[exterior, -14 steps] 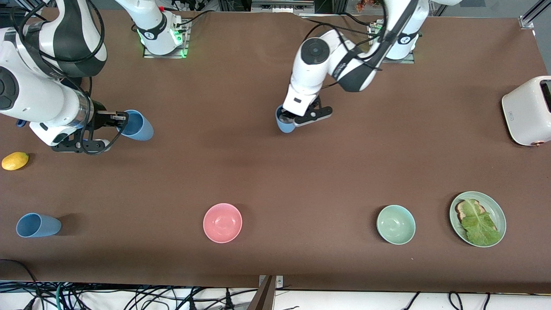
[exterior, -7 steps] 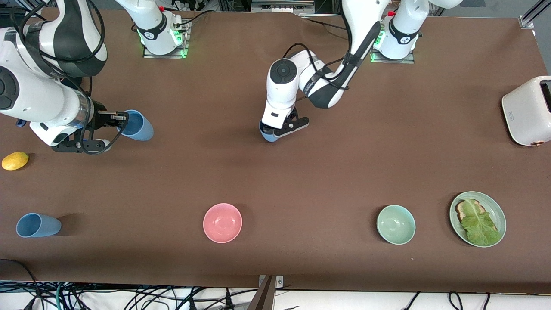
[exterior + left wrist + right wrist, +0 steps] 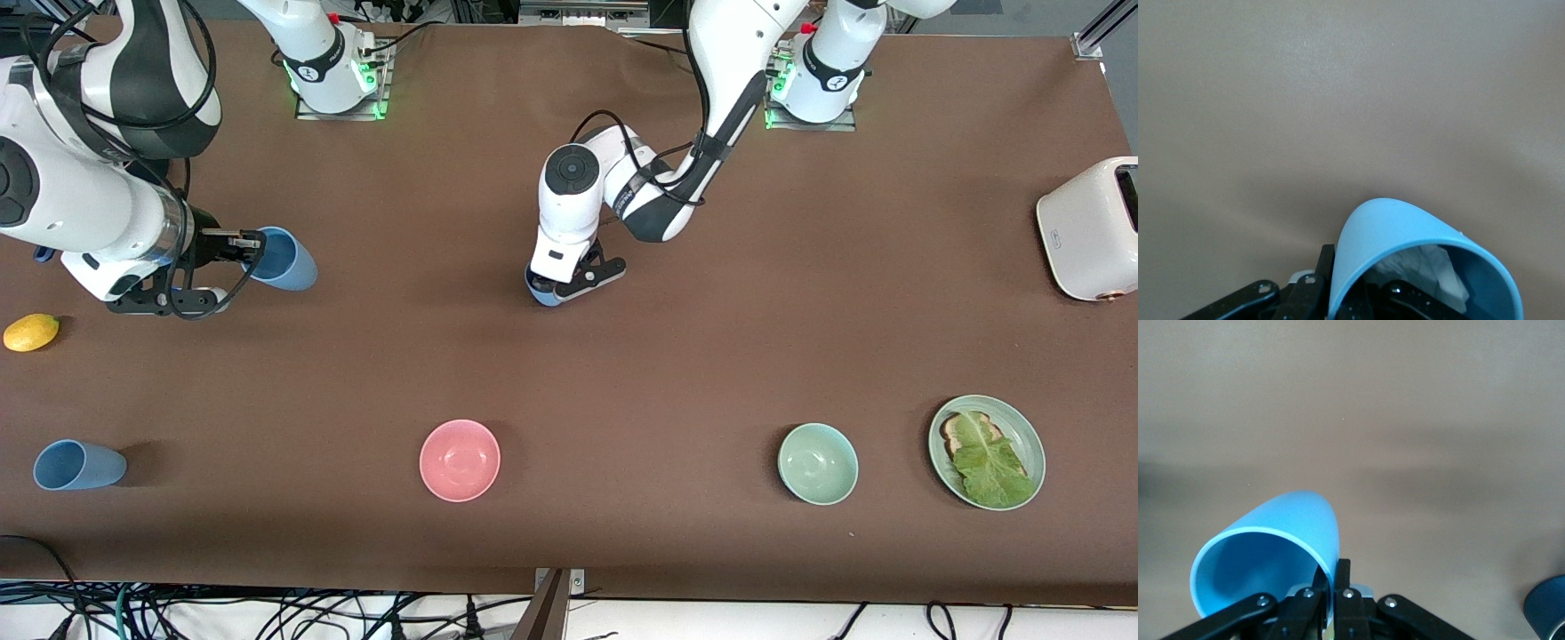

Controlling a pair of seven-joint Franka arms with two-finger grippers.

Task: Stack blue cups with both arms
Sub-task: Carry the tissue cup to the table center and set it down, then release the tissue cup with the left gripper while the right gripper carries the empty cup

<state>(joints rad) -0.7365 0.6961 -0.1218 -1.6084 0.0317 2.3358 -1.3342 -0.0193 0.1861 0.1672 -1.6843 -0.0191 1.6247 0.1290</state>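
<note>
My right gripper (image 3: 233, 255) is shut on the rim of a light-blue cup (image 3: 284, 260), held tilted high over the table near the right arm's end. In the right wrist view the gripper (image 3: 1336, 579) pinches the cup's (image 3: 1265, 547) wall. My left gripper (image 3: 558, 289) is shut on a second blue cup (image 3: 540, 294), low over the table's middle. In the left wrist view the gripper (image 3: 1338, 270) grips the cup (image 3: 1405, 233) by its rim, one finger inside. A third blue cup (image 3: 78, 465) lies on its side near the front edge at the right arm's end.
A lemon (image 3: 31, 332) lies near the right gripper. A pink bowl (image 3: 460, 460), a green bowl (image 3: 818, 463) and a green plate (image 3: 1029, 440) with toast and lettuce stand along the front. A white toaster (image 3: 1089, 227) stands at the left arm's end.
My left arm has carried its blue cup toward the right arm's end of the table and toward the front camera. The right arm and its cup have not moved.
</note>
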